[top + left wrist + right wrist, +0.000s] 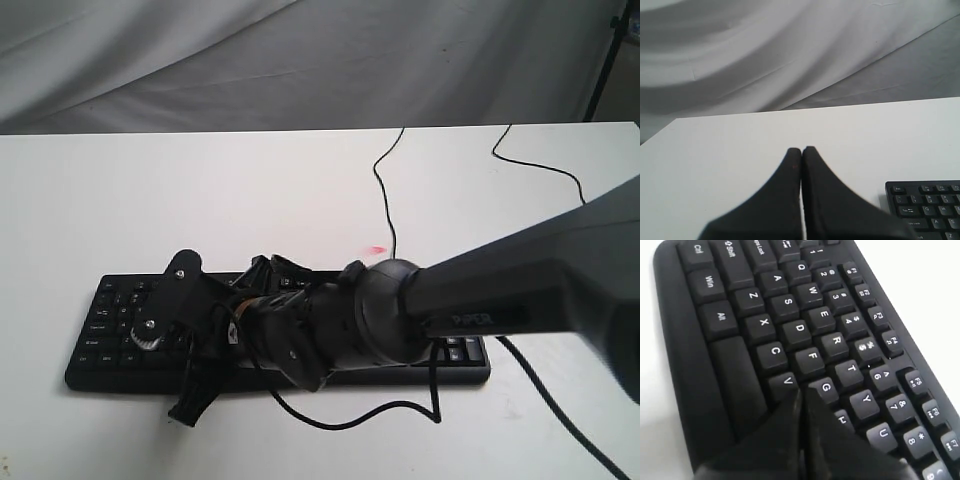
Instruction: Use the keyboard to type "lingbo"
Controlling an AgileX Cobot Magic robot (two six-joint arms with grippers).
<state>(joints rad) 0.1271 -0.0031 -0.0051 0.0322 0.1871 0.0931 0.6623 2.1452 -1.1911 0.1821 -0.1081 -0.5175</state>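
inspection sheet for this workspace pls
surface: white table
job's things: black keyboard, lying flat, middle hidden under the right arm
clutter: nothing seen, bar a small pink spot behind the keyboard
claws: right claw shut, tips by the G and V keys; left claw shut, above the table off the keyboard's corner
cables: thin black cable runs to the far edge; second cable at right; cable loop in front of keyboard
surroundings: grey cloth backdrop; dark stand far right
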